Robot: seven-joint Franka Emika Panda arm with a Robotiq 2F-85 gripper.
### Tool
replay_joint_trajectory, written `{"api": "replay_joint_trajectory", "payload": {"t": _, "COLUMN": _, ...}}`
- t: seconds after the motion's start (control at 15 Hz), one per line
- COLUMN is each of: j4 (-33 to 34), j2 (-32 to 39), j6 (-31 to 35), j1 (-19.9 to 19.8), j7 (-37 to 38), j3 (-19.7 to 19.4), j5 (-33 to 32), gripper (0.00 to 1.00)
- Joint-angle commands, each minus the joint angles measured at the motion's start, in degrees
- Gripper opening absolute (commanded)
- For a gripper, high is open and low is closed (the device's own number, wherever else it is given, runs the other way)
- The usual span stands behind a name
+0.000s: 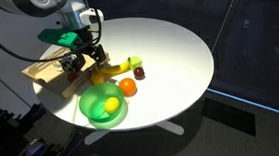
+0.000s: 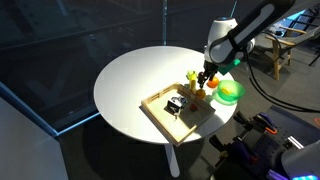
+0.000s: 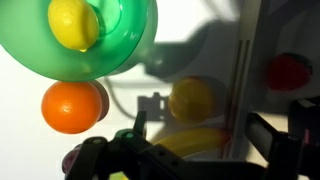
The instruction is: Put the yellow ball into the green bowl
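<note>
The pincer [image 3: 198, 128] hangs wide open over the white surface [image 1: 167, 46], holding nothing. The yellow ball [image 3: 192, 99] lies blurred just beyond its fingers, outside the green bowl [image 3: 125, 47]. The orange ball [image 3: 68, 106] lies near the yellow ball, and a lemon-yellow fruit [image 3: 74, 22] sits in the bowl.

The round white table [image 1: 177, 45] carries a wooden tray [image 1: 47, 75] just beside the end effector [image 1: 81, 62] and the green bowl [image 1: 90, 107] near it. An orange ball [image 1: 128, 86] lies just beside the bowl. The yellow ball [image 3: 192, 100], blurred in the wrist view, lies right ahead of the end effector, and a dark red fruit [image 1: 139, 75] lies farther off.
</note>
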Motion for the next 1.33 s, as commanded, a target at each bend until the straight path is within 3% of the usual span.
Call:
{"api": "replay_joint_trajectory", "payload": {"t": 0.0, "j4": -0.16, "j2": 1.03, "j6": 1.65, "j1": -1.61, "j7": -4.19, "j3": 1.38, "j5": 2.59, "gripper": 1.0}}
{"api": "replay_joint_trajectory", "payload": {"t": 1.27, "j4": 0.2, "j2": 3.46, "j6": 2.62, "j1": -2.33, "j7": -2.94, "j3": 0.56, "j5": 2.73, "gripper": 1.0}}
